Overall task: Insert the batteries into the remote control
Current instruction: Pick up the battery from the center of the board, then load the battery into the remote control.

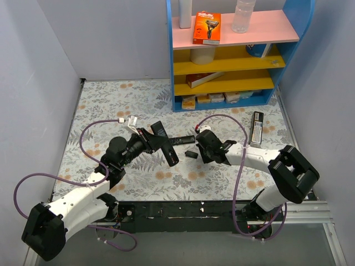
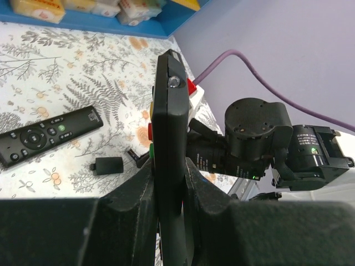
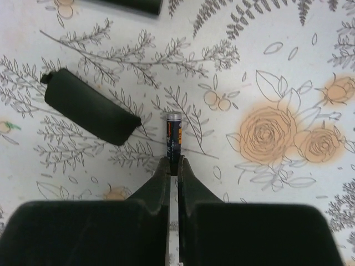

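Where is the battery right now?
Right wrist view, centre: the battery sits between the right end effector's fingertips, beside the black cover piece.

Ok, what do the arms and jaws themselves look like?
Left arm and right arm alike: white link shells, bulky black joint housings. A purple cable loops loosely along each. The jaws are matte black, tapering wedges, no visible markings.

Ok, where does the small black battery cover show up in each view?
Top external: battery cover lies mid-table, at the picture's centre.
Left wrist: cover at lower left, on the flowered cloth.
Right wrist: cover at upper left, left of the battery.
Shared landmark: the slim remote lies just beyond the cover, also in the left wrist view; a dark edge at the right wrist view's top may be it.
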{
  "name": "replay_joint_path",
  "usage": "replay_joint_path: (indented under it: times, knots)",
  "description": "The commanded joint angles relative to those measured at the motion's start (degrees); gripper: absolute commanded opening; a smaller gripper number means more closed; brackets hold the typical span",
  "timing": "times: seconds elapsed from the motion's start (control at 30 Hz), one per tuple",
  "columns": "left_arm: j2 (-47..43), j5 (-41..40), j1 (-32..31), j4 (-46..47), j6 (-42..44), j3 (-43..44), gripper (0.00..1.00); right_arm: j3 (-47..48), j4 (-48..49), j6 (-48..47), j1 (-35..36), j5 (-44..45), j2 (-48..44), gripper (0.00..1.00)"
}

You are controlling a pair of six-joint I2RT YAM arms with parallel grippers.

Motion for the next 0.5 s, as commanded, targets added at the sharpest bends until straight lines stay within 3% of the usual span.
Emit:
replay_joint_path:
  times: [0.0, 0.27, 0.47]
  knots:
    - [0.8, 1.8, 0.4, 7.2, -1.9, -1.4, 0.00, 0.2, -5.7, -3.0, 0.4, 0.7, -6.3, 0.01]
    - [5.8, 2.3, 0.4, 20.4, -4.6, -4.8, 0.00, 8.9, -16.0, -6.5, 1.6, -9.4, -17.0, 0.01]
    - [11.2, 3.2, 0.3, 29.4, -5.8, -4.8, 0.00, 17.5, -23.5, -5.5, 5.5, -14.7, -19.3, 0.01]
